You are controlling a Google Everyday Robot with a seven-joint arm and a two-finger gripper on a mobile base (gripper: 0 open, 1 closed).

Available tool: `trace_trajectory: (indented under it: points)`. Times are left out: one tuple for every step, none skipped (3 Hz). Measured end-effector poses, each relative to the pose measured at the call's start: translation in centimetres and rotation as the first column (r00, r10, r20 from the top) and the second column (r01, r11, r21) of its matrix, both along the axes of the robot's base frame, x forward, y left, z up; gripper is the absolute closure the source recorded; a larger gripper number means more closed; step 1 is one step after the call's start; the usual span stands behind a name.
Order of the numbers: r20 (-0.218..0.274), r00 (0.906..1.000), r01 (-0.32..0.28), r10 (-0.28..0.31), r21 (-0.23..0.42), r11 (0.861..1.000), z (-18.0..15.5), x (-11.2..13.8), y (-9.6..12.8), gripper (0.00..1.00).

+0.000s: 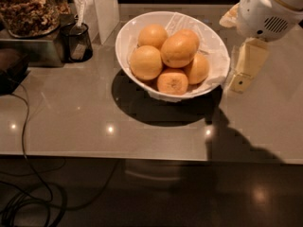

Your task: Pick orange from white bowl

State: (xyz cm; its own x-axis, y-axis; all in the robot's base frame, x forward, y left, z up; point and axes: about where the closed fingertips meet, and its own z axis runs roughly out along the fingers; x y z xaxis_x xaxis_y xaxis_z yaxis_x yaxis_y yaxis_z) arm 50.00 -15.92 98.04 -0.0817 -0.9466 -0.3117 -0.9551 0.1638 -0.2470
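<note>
Glossy grey countertop (85,122) is reflecting small spots of light and carrying the deep, round, thin-rimmed white bowl (124,32), which is lined with crinkled white paper (215,60). Five oranges are sitting heaped inside; the orange (179,50), largest and finely dimpled, is lying on top of the pile near the centre, touching its neighbours. The gripper (246,69), cream plastic under a white arm housing, is hanging just beside the bowl's right rim, apart from the fruit; it is fully opened, and nothing is showing in its hold. The approach step appears to be in hand: the next move is calling for travel left over the rim, then descent onto the top fruit.
</note>
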Motion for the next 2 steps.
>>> trace_trajectory:
  points:
    - [0.000, 1.0000, 0.000, 0.000, 0.000, 1.000, 0.0, 0.0, 0.0, 0.00]
    - [0.025, 0.9996, 0.008, -0.009, 0.039, 0.999, 0.5, 2.2, 0.1, 0.00]
